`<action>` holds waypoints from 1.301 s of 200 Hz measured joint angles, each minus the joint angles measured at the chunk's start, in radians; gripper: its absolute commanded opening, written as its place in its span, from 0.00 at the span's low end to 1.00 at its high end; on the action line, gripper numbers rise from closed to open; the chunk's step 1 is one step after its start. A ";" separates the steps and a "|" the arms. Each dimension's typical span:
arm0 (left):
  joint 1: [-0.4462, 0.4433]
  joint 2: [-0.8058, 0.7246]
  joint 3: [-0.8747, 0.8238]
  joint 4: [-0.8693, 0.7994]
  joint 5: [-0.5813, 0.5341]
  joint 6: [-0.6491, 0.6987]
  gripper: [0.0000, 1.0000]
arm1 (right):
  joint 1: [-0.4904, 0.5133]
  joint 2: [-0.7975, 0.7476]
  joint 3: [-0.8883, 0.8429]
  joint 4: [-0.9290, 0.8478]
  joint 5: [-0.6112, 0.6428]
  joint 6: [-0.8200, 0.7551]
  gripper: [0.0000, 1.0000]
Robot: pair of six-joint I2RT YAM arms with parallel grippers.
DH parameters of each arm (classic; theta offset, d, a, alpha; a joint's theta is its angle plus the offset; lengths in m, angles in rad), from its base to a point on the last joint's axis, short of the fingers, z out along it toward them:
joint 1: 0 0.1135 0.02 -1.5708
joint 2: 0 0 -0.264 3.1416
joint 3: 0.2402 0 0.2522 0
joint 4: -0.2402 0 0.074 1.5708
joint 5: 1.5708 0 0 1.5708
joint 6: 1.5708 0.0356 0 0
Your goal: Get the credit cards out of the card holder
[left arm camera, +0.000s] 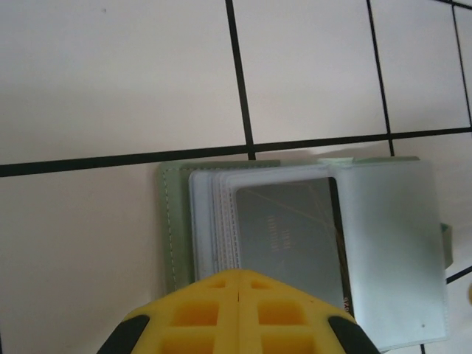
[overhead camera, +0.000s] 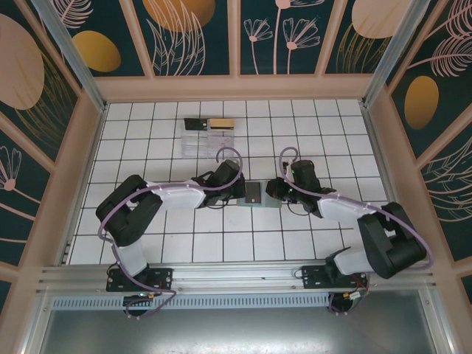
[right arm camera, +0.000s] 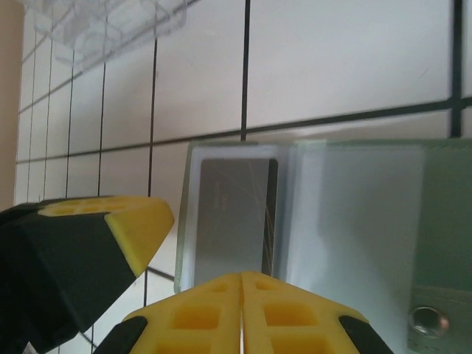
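Two yellow-tipped grippers are closing in from either side on the small flat grey-green card holder (overhead camera: 254, 194), which is lying open on the white tiled table (overhead camera: 147, 133) at the centre of the overhead frame.

In the left wrist view the left gripper (left arm camera: 240, 299) is showing at the bottom centre. Its jaws are pressing together along a thin seam, and their tips are overlapping the holder's near edge. Just above them a grey-looking credit card (left arm camera: 291, 236) is sitting inside a clear plastic sleeve (left arm camera: 391, 243).

In the right wrist view the right gripper (right arm camera: 242, 302) is also at the bottom centre, with jaws pressing together, and the holder is spreading out directly above and to the right of them. Whether either pair is pinching a sleeve I cannot tell.

Toward the upper left of the overhead frame, a clear plastic box (overhead camera: 199, 139) is resting well apart from the holder, with a tan-gold card (overhead camera: 221, 123) at its upper right corner.
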 measured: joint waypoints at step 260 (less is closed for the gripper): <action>0.006 0.037 -0.032 0.063 0.049 -0.020 0.00 | -0.020 0.205 0.029 0.094 -0.132 0.043 0.17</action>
